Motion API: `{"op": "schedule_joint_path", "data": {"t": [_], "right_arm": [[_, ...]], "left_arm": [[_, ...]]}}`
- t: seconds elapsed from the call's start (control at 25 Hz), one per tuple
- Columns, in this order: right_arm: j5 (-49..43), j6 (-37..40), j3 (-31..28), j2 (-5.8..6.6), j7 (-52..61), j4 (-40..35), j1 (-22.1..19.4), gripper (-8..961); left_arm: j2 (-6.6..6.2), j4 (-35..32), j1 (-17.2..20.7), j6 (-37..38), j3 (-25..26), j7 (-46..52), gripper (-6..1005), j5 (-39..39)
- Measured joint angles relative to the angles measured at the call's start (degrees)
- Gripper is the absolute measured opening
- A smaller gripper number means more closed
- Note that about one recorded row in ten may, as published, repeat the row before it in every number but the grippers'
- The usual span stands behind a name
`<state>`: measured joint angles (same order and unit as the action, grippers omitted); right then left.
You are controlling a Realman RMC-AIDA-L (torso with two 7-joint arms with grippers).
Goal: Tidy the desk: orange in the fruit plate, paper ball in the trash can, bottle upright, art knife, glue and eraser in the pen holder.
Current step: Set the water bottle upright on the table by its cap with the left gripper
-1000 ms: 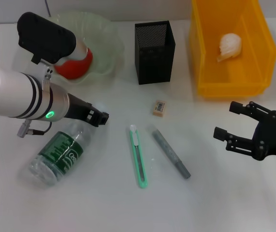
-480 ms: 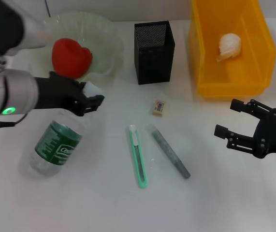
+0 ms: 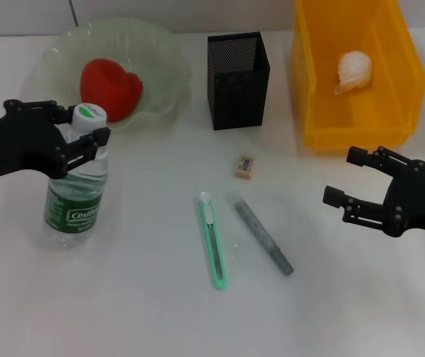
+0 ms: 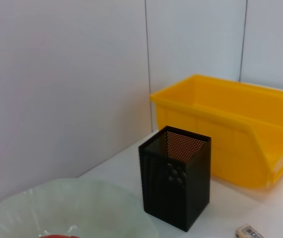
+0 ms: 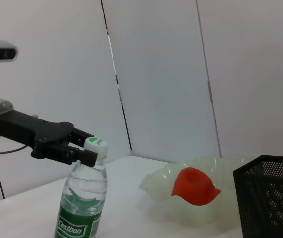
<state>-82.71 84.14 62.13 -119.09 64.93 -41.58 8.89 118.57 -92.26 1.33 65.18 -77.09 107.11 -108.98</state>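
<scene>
The bottle (image 3: 74, 195) is held tilted, not yet upright, at the left. My left gripper (image 3: 85, 126) is shut on its neck just under the white and green cap; the right wrist view shows the same grip (image 5: 79, 148) on the bottle (image 5: 81, 206). The orange (image 3: 109, 88) lies in the fruit plate (image 3: 166, 53). The paper ball (image 3: 355, 71) lies in the trash can (image 3: 353, 138). The art knife (image 3: 213, 242), the glue (image 3: 264, 236) and the eraser (image 3: 245, 166) lie on the desk in front of the pen holder (image 3: 238, 71). My right gripper (image 3: 342, 177) is open and empty at the right.
The left wrist view shows the pen holder (image 4: 176, 184), the trash can (image 4: 230, 130), the fruit plate's rim (image 4: 82, 198) and a corner of the eraser (image 4: 250, 231). A white wall stands behind the desk.
My left gripper has tipped the bottle from lying on its side to a steep tilt, and the arm has swung off the fruit plate. My right gripper has shifted slightly left.
</scene>
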Motion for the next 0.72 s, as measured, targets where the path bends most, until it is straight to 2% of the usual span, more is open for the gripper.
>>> {"op": "schedule_joint_path", "data": {"t": [0.36,0.56,0.72], "right_arm": [[0.0,0.0,0.22,0.0,0.77,-0.4,0.16,845],[-0.03,-0.02,0.21,0.0,0.8,-0.26,0.16,845],[-0.06,-0.03,0.19,-0.01,0.81,-0.19,0.16,844]], "left_arm": [[0.0,2.7,1.22,1.12,3.95,-3.19,452,2.74],[0.0,4.43,2.47,2.69,5.92,-8.78,464,9.45],[0.03,5.58,2.32,3.24,6.72,-9.67,474,10.41]]}}
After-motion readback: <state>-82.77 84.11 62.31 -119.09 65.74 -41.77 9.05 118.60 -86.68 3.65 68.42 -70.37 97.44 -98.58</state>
